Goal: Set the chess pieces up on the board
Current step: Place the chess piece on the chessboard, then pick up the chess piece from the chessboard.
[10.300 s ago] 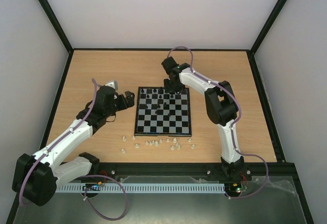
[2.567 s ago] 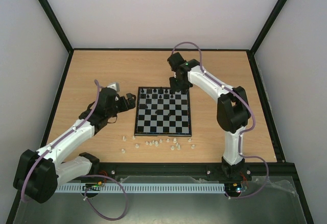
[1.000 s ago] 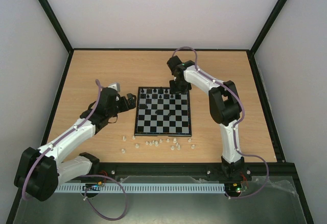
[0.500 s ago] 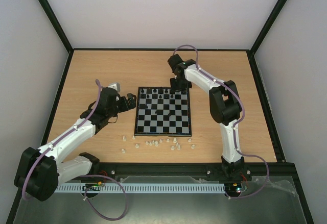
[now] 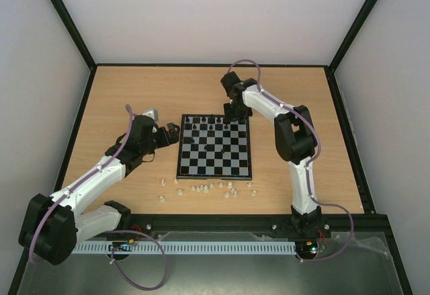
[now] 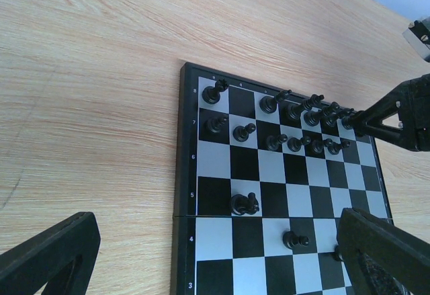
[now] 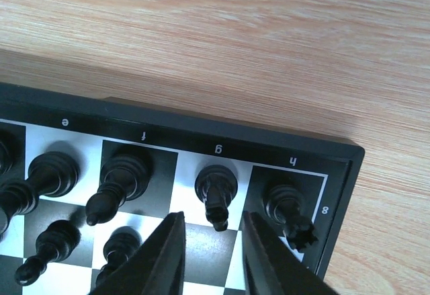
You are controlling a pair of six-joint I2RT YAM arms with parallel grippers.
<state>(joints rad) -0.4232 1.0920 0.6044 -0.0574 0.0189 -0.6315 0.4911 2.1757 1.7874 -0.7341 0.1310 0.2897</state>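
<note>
Right end effector (image 7: 212, 228) hangs released over the board (image 7: 168, 130) corner (left end effector (image 6: 215, 258) gapes).

White-walled enclosure with a wooden counter (image 5: 134, 93)
Plain white walls (image 5: 215, 13) join along black frame rails (image 5: 67, 21); even, soft light on the pale wood.

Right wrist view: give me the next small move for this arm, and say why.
Probably raise the right gripper straight up, clear of the back row. Its fingers flank the black piece on the g square without pinching it, and that piece stands upright on the board, so it looks placed.
</note>
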